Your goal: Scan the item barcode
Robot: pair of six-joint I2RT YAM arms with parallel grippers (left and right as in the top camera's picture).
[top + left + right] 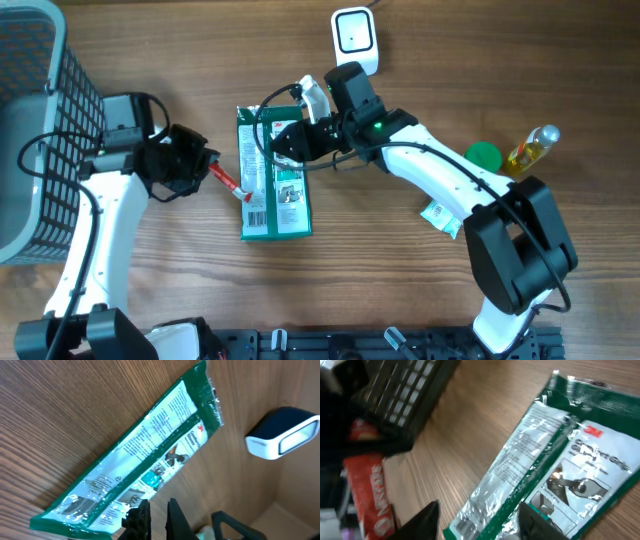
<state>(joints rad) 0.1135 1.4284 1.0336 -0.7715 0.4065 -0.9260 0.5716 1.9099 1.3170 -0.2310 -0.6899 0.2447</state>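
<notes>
Green-bordered and glossy, the glove packet (275, 195) lies flat on the wooden tabletop (400, 290) at the centre of the overhead frame, with its long side running up and down. Inside the green border is a white printed face with columns of fine text, a red 3M mark and a small picture panel. The film is creased and catches the light.

The right hand (480, 517) hovers over the packet's upper end. Its two dark fingers stand apart with only air between them, well above the film.

Above it, at the top centre, stands the white-faced scanner (355, 38).

Just left of the packet, the left hand (203, 168) is closed tight on a small red packet (224, 181) with white lettering.

A grey mesh basket (40, 120) fills the upper left corner, and its grey floor shows inside.

At the right of the frame lie a green cap (484, 155), a yellow bottle (532, 148) and a small white sachet (440, 215).
</notes>
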